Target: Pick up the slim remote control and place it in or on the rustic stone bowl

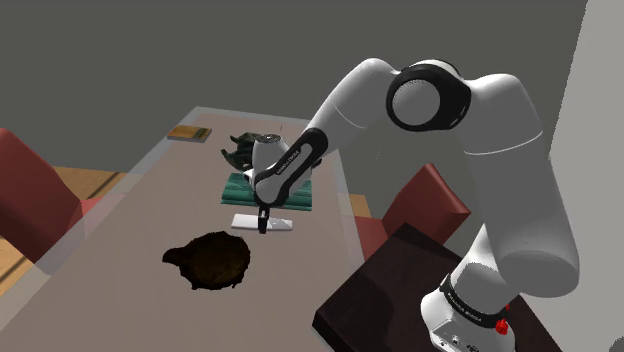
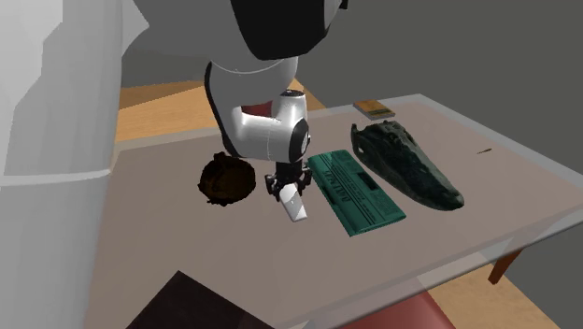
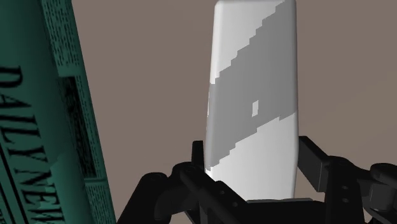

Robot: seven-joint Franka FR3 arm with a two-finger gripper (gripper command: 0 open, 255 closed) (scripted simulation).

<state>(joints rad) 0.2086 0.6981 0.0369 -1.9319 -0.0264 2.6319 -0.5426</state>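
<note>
1. In the shoulder view, the dark box stand [image 1: 400,300] is seen nearest, at 4 o'clock in the picture, and the white arm reaches from it toward 10 o'clock over the grey-brown table [image 1: 120,260].
2. A rough, dark brown bowl [image 1: 210,260] [image 2: 224,179] is set upright on the table, at about 8 o'clock from the gripper in the shoulder view and apart from everything else.
3. The black gripper [image 1: 264,225] [image 2: 283,187] [image 3: 252,159] is lowered to the tabletop, pointing down.
4. Its fingers [image 3: 315,159] are seen closed against the two long sides of the slim remote control [image 1: 245,220] [image 2: 299,207] [image 3: 254,83], pinching it around its middle. The remote, drawn white and grey, lies flat on the table between bowl and newspaper.
5. A folded green newspaper [image 1: 238,190] [image 2: 355,187] [image 3: 57,127], headed "DAILY NEW…", lies just beside the remote at its 12 o'clock in the shoulder view; a strip of bare table is seen between them in the wrist view.
6. A long, dark green object [image 1: 240,152] [image 2: 406,164], whose kind cannot be told, lies beyond the newspaper.
7. A small flat tan item [image 1: 187,133] [image 2: 372,109] lies farthest, at 10 o'clock from that object.
8. Red chairs [image 1: 30,190] [image 1: 425,205] stand at the table's sides.
</note>
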